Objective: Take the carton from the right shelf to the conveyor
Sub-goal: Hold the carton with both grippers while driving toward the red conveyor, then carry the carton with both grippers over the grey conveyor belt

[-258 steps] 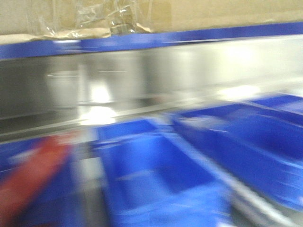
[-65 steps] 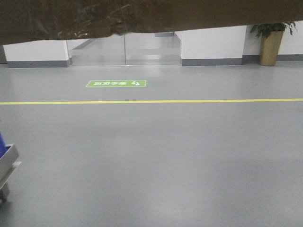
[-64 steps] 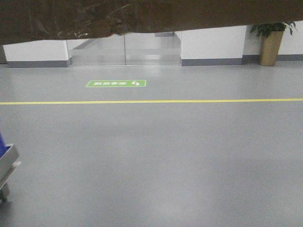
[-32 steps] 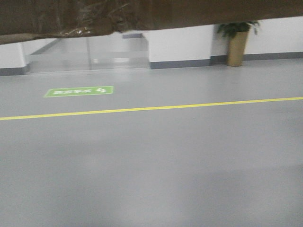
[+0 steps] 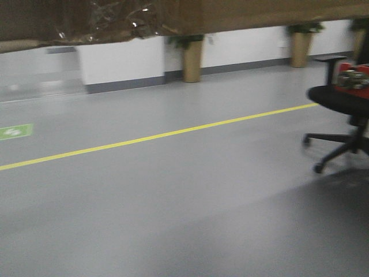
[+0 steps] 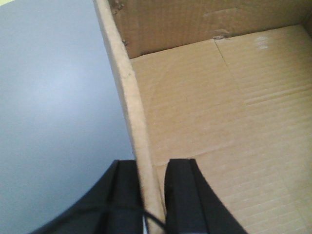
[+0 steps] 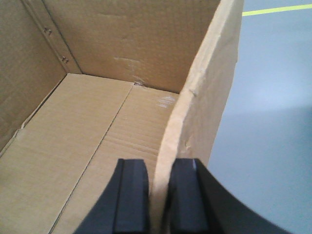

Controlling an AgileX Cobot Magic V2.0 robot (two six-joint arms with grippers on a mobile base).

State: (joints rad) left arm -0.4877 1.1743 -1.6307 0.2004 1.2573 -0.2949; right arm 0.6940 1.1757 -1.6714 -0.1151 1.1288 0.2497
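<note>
above a grey floor (image 5: pixel 173 202), the left gripper (image 6: pixel 155 192) and right gripper (image 7: pixel 158 192) each pinch one wall of the open carton (image 6: pixel 204 107).

An office-like hall is indicated by the yellow-lined smooth grey floor (image 5: pixel 173 231); a black wheeled office chair (image 5: pixel 339 99) is seen right.

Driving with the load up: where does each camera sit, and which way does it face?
Front-facing: on the robot's front, looks ahead across grey floor, under the brown corrugated cardboard carton; no robot parts show.
Left wrist: behind the left pincer, looks down at it clamping the carton's left wall.
Right wrist: same, right pincer on the right wall.
Shared: both wrists see the carton's inside.
</note>
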